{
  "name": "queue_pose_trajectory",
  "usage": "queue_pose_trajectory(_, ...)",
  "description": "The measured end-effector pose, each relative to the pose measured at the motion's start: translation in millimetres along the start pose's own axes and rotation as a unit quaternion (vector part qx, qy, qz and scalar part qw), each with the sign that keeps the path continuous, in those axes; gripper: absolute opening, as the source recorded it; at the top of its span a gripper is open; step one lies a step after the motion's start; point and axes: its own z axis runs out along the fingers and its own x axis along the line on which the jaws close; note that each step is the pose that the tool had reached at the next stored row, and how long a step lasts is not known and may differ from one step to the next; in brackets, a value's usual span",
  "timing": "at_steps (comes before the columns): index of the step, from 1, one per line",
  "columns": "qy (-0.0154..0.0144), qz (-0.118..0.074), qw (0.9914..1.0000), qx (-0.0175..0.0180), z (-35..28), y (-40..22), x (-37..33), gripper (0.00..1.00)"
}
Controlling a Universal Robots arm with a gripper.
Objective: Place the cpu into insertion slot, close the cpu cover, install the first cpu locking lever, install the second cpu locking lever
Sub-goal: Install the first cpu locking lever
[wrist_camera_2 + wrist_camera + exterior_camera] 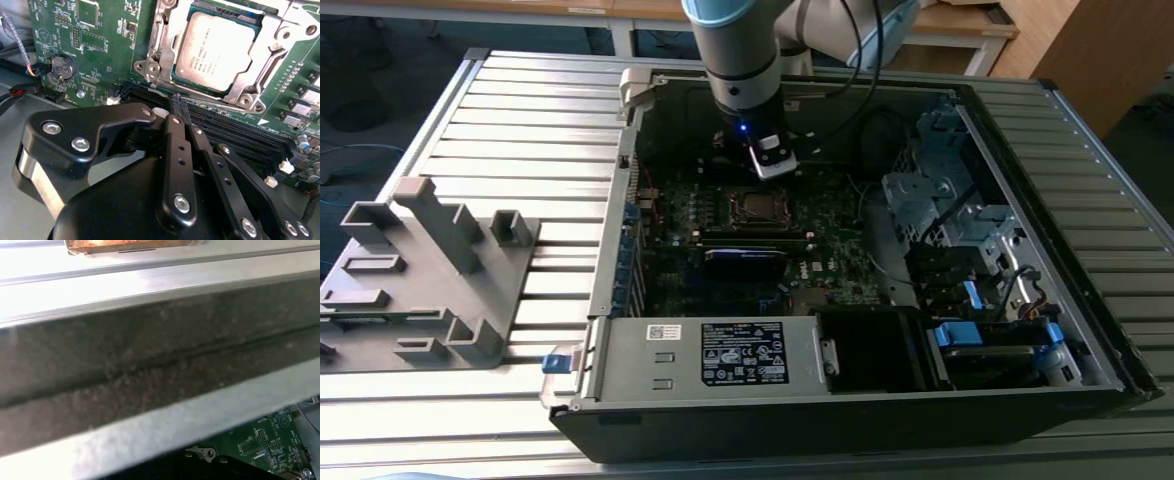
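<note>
Open computer case, lying on its side on a ribbed metal table; green motherboard exposed inside, taken here as the landmark. Cpu: dull silver square, seated flat in the socket near the middle of the motherboard, seen also as a small dark square in the exterior view. Cpu cover: silvery frame plate lying down around the chip, its square opening showing the chip's top; whether a locking lever is latched cannot be told. Gripper: black, on the arm that reaches down into the case above the motherboard's far edge; in the second wrist view its two slim fingers lie close together, tips nearly meeting, nothing between them, poised just beside the socket's near edge over the long black memory slots. Round coin battery: on the motherboard, to one side of the socket. Power supply box with a white label: inside the case, at the motherboard's near edge. Grey moulded fixture: on the table, well apart from the motherboard, toward the exterior view's left. First wrist view: case wall in close-up with a corner of the green board.
</note>
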Motion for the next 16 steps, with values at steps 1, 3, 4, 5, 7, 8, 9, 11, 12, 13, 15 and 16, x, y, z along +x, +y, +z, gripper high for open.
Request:
queue_pose_trajectory(1, 0.0000, 0.000, 1.00000, 0.0001, -0.7, 0.2, -0.1, 0.11)
queue_pose_trajectory(3, 0.0000, 0.000, 1.00000, 0.0000, -0.8, 0.2, -0.2, 0.11)
queue_pose_trajectory(4, 0.0000, 0.000, 1.00000, 0.0001, -0.8, 0.3, -0.1, 0.11)
queue_pose_trajectory(5, 0.0000, 0.000, 1.00000, 0.0003, -0.7, 0.8, 0.1, 0.11)
queue_pose_trajectory(7, 0.0000, 0.000, 1.00000, 0.0001, -0.3, 2.1, 0.5, 0.11)
queue_pose_trajectory(8, 0.0000, 0.000, 1.00000, 0.0001, -0.3, 2.1, 0.5, 0.11)
queue_pose_trajectory(9, 0.0000, 0.000, 1.00000, 0.0001, -0.3, 2.1, 0.5, 0.11)
queue_pose_trajectory(11, 0.0000, 0.000, 1.00000, 0.0002, -0.3, 2.1, 0.5, 0.11)
queue_pose_trajectory(12, 0.0000, 0.000, 1.00000, 0.0003, -0.3, 1.9, 0.5, 0.11)
queue_pose_trajectory(13, -0.0001, 0.000, 1.00000, 0.0004, -0.3, 1.5, 0.4, 0.11)
queue_pose_trajectory(15, 0.0000, 0.000, 1.00000, 0.0007, -0.5, 0.4, 0.0, 0.11)
queue_pose_trajectory(16, -0.0001, 0.000, 1.00000, 0.0009, -0.5, 0.2, 0.0, 0.11)
